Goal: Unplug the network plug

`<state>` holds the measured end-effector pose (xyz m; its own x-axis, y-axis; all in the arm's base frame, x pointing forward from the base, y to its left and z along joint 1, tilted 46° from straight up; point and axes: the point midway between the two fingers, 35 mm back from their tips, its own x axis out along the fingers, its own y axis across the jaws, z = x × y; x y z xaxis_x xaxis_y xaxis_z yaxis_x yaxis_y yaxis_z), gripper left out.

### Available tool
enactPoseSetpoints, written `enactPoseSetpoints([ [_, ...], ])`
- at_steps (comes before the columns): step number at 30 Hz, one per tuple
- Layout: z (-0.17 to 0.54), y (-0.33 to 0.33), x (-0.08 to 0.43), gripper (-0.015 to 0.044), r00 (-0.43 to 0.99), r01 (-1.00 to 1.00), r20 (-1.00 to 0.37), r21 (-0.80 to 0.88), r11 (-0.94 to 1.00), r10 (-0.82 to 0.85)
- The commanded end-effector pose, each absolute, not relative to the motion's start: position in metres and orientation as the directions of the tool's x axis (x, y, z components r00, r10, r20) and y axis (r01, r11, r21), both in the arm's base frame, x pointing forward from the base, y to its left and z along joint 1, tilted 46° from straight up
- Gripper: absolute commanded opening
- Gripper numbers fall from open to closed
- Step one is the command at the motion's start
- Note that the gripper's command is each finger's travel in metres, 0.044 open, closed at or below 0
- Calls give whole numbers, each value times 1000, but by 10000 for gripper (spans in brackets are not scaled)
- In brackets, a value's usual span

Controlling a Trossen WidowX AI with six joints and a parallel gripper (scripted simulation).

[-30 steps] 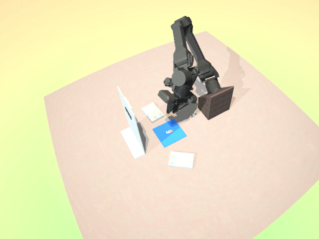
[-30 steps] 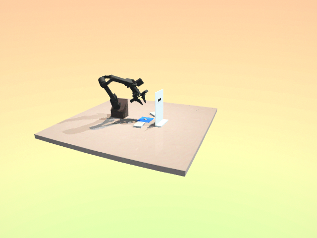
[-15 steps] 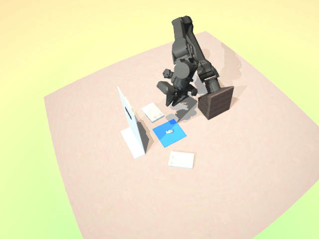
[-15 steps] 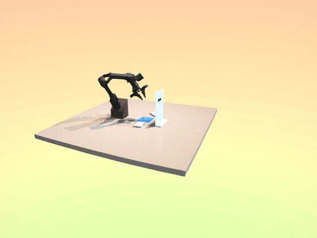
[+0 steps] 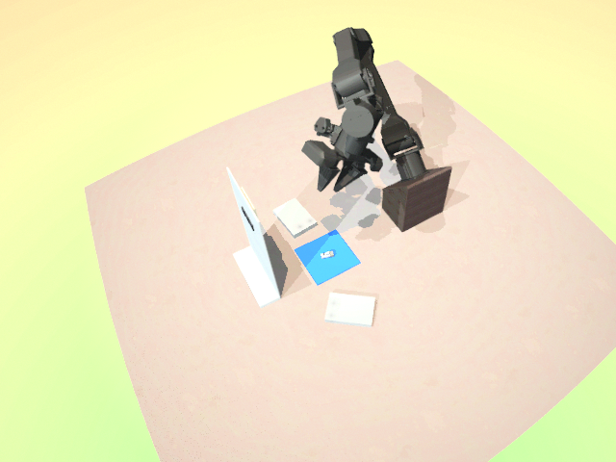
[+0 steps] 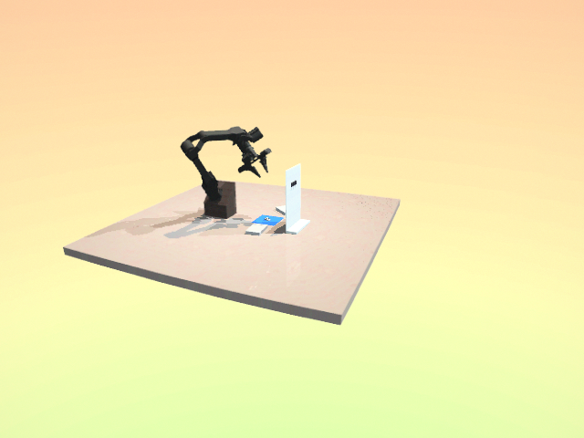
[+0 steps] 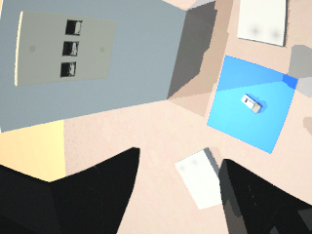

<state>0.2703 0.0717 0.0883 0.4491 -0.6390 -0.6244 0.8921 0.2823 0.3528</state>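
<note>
In the top view, the gripper [image 5: 328,190] [image 6: 263,174] [image 7: 181,162] is in the upper middle of the frame, its fingers spread with nothing between them, above the table [image 5: 423,358] [image 6: 264,264] [image 7: 146,124] and clear of everything on it. In the wrist view the two fingertips stand apart along the bottom. The plug [image 5: 327,254] [image 6: 267,218] [image 7: 255,104] lies inside the blue square [image 5: 323,273] [image 6: 260,220] [image 7: 234,78], near the centre of the top view and at right in the wrist view.

Only the wrist view, at upper left, shows three sockets [image 7: 70,49] in a column on the faceplate [image 7: 41,49] of the panel [image 5: 256,233] [image 6: 293,203] [image 7: 141,58]. The top and exterior views show the panel's back side and its dark slot [image 5: 247,218] [image 6: 294,182].

Two white blocks [image 5: 349,309] [image 6: 255,229] [image 7: 200,177] lie near the square.

In the exterior view the arm [image 6: 216,135] [image 5: 390,107] rises from its brown base [image 6: 228,209] [image 5: 425,201] at left of centre, bends over at the top and angles the gripper down toward the panel.
</note>
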Motion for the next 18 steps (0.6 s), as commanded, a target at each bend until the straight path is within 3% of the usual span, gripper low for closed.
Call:
enactPoseSetpoints([
  [1, 89, 72, 271, 287, 449, 892, -619, 352, 284, -644],
  [7, 89, 72, 271, 440, 449, 892, -619, 352, 284, -644],
  [18, 89, 72, 271, 440, 449, 892, -619, 352, 284, -644],
])
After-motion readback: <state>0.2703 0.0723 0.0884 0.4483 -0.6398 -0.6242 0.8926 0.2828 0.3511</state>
